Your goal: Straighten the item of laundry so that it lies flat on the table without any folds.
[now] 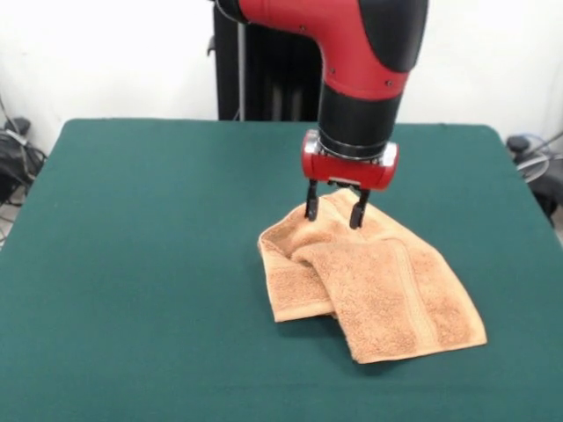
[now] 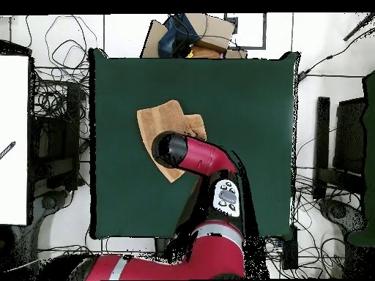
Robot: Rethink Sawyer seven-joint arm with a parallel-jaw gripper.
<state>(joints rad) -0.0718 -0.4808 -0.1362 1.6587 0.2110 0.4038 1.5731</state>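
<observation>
On the table (image 1: 132,264), unlabelled folded towel (image 1: 378,281).

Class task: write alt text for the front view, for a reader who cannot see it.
A red and black robot arm reaches down with its hand open, fingertips at the far edge of a light orange-tan towel. The towel lies rumpled on a dark green table, one part folded over itself.
</observation>
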